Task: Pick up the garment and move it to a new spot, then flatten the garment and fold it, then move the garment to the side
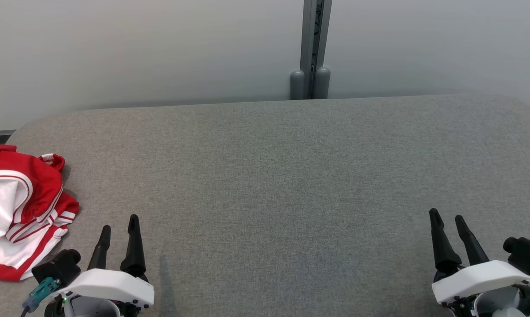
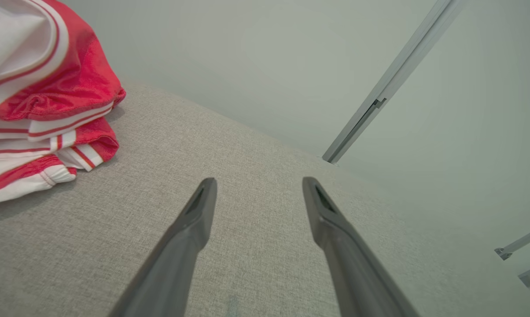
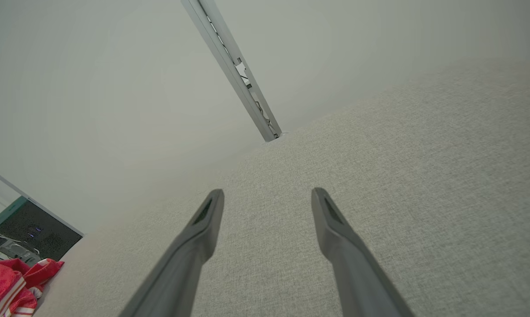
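Observation:
A crumpled red and white striped garment (image 1: 20, 211) lies bunched at the left edge of the grey table (image 1: 274, 176). My left gripper (image 1: 119, 223) hovers at the lower left, open and empty, just right of the garment and apart from it. In the left wrist view the garment (image 2: 40, 101) fills the upper left, beside the open left gripper (image 2: 259, 182). At the lower right my right gripper (image 1: 447, 216) is open with nothing between its fingers, far from the cloth. The right wrist view has the open right gripper (image 3: 267, 193) over bare fabric and a corner of the garment (image 3: 14, 286) at the lower left.
A pale wall backs the table, with a grey vertical post (image 1: 311, 48) at its middle. The table's far corners are rounded. In the right wrist view dark equipment (image 3: 31, 231) stands beyond the table's left end.

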